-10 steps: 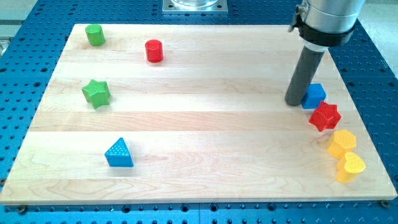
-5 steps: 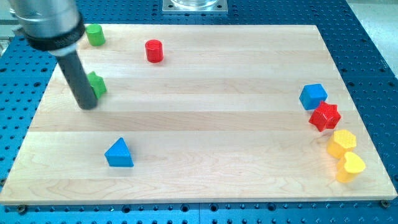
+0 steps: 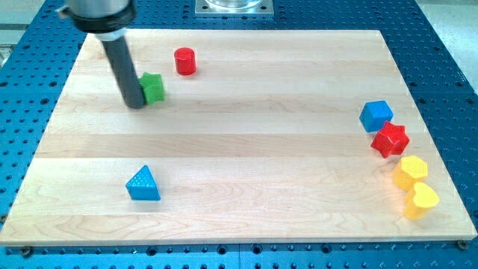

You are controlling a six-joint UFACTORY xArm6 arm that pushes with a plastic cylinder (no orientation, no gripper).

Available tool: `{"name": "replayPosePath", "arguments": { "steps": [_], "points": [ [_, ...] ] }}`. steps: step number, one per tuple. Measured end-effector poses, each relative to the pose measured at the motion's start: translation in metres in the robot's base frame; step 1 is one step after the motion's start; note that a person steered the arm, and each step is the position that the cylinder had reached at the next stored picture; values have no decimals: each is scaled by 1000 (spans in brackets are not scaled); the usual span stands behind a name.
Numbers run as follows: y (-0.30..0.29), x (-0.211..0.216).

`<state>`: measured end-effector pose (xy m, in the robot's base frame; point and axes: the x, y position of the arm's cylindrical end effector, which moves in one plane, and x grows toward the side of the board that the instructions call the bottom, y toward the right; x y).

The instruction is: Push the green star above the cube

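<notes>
The green star [image 3: 153, 87] lies in the upper left part of the wooden board, partly hidden by my rod. My tip [image 3: 135, 104] rests against the star's left side. The blue cube [image 3: 376, 115] sits far off at the view's right, with the red star [image 3: 390, 140] touching its lower right corner.
A red cylinder [image 3: 184, 60] stands just up and right of the green star. A blue triangle [image 3: 143, 184] lies at the lower left. Two yellow blocks [image 3: 410, 172] [image 3: 420, 199] sit at the lower right edge. The green cylinder is hidden behind the arm.
My rod swung from the blue cube across to the board's left side, met the green star and has pushed it up and to the right toward the red cylinder.
</notes>
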<state>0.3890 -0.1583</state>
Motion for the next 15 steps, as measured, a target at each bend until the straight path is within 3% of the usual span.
{"name": "replayPosePath", "arguments": {
  "steps": [1, 2, 4, 5, 6, 8, 9, 10, 11, 12, 13, 14, 15],
  "points": [
    [-11, -5],
    [-21, -44],
    [51, -45],
    [-23, -47],
    [12, -9],
    [150, -26],
    [94, -22],
    [123, 17],
    [177, 16],
    [193, 8],
    [170, 3],
    [246, 0],
    [256, -21]
  ]
}}
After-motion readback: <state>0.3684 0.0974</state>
